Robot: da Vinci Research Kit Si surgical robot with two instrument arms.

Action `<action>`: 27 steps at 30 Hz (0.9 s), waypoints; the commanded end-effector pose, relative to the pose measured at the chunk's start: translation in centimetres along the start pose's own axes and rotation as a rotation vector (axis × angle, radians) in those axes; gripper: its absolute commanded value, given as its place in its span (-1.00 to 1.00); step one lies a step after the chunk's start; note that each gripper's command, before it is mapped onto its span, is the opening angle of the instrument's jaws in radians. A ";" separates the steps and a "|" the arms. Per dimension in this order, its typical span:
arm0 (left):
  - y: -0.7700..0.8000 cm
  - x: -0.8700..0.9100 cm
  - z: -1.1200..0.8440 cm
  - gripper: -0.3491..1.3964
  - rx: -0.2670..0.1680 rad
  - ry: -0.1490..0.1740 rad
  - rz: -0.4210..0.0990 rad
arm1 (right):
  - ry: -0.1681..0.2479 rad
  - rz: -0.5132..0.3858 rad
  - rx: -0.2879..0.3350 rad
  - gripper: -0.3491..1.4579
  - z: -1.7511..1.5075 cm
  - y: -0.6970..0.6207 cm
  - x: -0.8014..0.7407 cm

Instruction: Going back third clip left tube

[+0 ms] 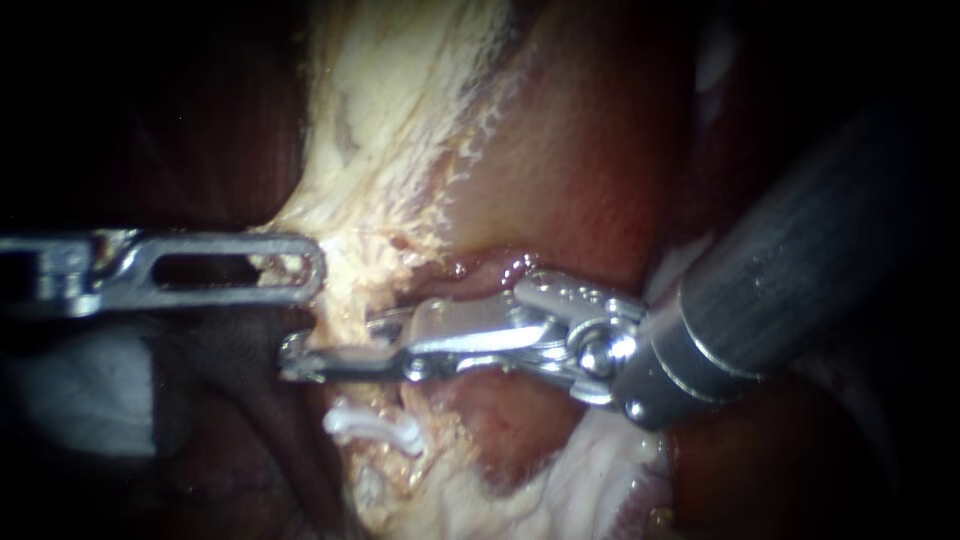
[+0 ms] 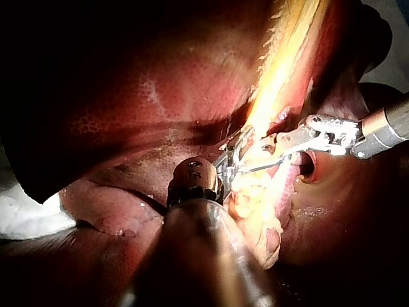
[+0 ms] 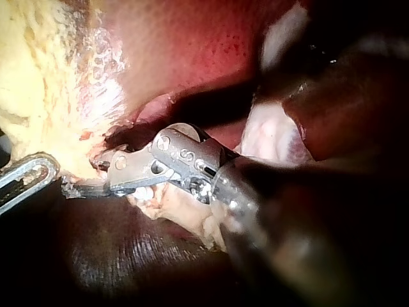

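While the liver (image 2: 160, 96) fills most of the left wrist view as a big mottled red mass, the work sits at the sheet of pale fatty tissue (image 1: 400, 90) running down the middle of the endoscope view.

Next the right instrument (image 1: 330, 346): thick dark shaft in from the right, tool closed, with its jaws clamped across the tissue.

Then the left instrument (image 1: 310, 268): slim, in from the left, slotted tool seen flat-on with its tip against the pale tissue's edge. Cannot tell if it grips, as the far side is hidden.

Then the tube (image 1: 345, 300): a pale strand dropping from the fatty sheet and crossing the closed jaws of the right tool. Cannot tell for sure that it is the left tube.

Any white clip on the strand inside the closed jaws is hidden. One white clip (image 1: 372, 428) is just below on the same strand, apart from the tool. Any other I cannot make out.

Key relation: the tube runs up-down and the right tool's long axis lies across it, nearly level. So the strand is toward the jaw tips, and the way out is straight back along the shaft, to the right. The right arm is the one on it; the left tool's tip is just above and beside.

Room: dark open space behind the right shaft, tight at the tips. Likely risk is the lower jaw catching the clip or strand if it backs out off-axis.
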 end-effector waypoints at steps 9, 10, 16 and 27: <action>0.00 0.00 0.00 -1.00 0.001 0.000 0.000 | -0.002 -0.030 0.015 -0.36 0.06 -0.04 0.02; 0.00 0.00 0.00 -1.00 0.000 0.000 0.000 | 0.000 -0.077 0.016 -0.21 0.09 -0.04 0.03; -0.03 0.03 -0.02 -1.00 -0.001 -0.001 -0.001 | 0.043 -0.234 0.018 0.02 0.28 0.01 0.09; -0.07 0.06 -0.05 -1.00 -0.002 -0.002 -0.002 | 0.061 -0.349 0.014 0.05 0.18 0.19 0.04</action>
